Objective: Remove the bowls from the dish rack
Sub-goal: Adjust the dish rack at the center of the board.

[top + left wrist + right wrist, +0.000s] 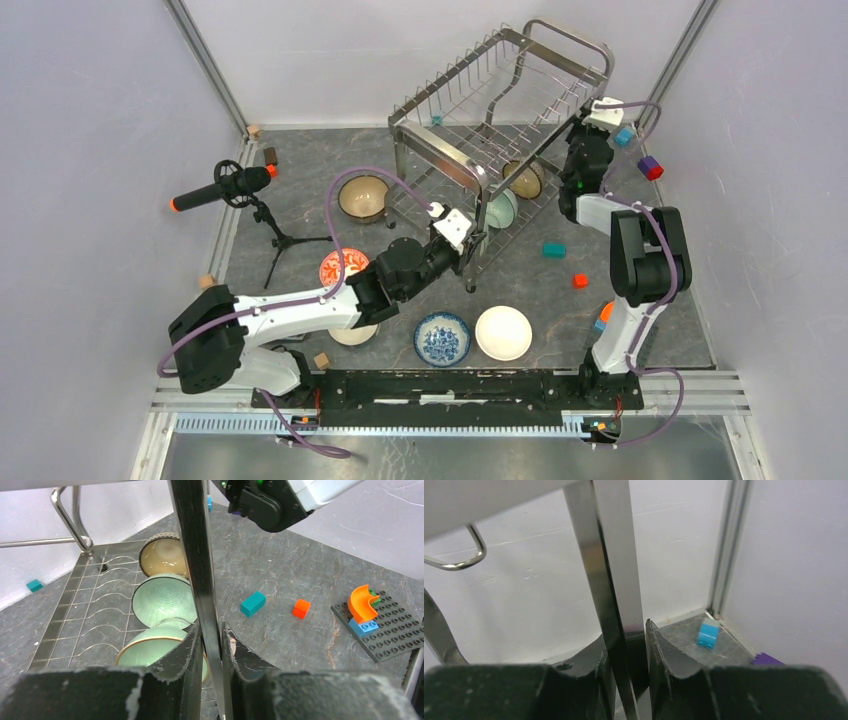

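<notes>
Both arms work at the dish rack (440, 152), which stands toward the back of the table, the left gripper (470, 243) at its near corner post and the right gripper (582, 125) at a post on its far right side. Only the overhead view shows the bowls lying out on the table: a tan bowl with a dark rim (363, 197), a red-patterned bowl (343, 268), a blue-and-white bowl (442, 338) and a white bowl (503, 332). The left wrist camera looks into the lower tier, where a brown bowl (162, 555) and two pale green bowls (162, 602) lean in a row among the tines. In that view the left arm's fingers (185, 650) are clamped on the steel post. The right wrist view shows the right arm's fingers (664, 650) close on either side of another post. They press it. A blue block (709, 633) lies in the corner behind. The surface is a dark grey stone-look mat (300, 170) carrying a teal block (554, 250) and an orange block (580, 281). Plain white walls enclose it, and a microphone on a small tripod (225, 187) stands at left.
</notes>
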Motion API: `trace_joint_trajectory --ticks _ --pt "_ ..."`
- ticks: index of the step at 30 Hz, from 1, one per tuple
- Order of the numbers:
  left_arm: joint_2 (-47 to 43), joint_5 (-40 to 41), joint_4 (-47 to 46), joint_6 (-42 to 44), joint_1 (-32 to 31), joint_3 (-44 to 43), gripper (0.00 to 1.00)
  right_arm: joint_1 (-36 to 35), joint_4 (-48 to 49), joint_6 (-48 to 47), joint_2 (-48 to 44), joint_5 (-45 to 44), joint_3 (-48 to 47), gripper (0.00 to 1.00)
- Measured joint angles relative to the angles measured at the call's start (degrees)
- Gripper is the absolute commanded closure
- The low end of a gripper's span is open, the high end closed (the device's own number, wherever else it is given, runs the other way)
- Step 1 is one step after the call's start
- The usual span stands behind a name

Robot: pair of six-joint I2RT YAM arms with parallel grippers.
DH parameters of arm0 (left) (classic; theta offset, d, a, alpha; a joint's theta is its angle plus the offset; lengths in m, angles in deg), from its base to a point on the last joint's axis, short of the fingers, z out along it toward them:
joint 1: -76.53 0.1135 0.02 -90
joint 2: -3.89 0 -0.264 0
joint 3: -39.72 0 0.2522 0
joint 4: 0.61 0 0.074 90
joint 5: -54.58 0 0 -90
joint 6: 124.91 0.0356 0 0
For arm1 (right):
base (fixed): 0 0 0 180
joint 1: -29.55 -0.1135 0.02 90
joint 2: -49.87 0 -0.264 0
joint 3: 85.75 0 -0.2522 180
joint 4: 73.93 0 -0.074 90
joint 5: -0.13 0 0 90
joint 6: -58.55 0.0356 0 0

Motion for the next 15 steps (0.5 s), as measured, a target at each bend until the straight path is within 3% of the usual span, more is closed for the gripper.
trace_joint_trajectory --ticks 15 --pt "2.6 6.2 0.9 -4.8 -0.9 -2.4 0.98 3.8 -6.6 1.3 -16.6 -10.1 15.2 0.97"
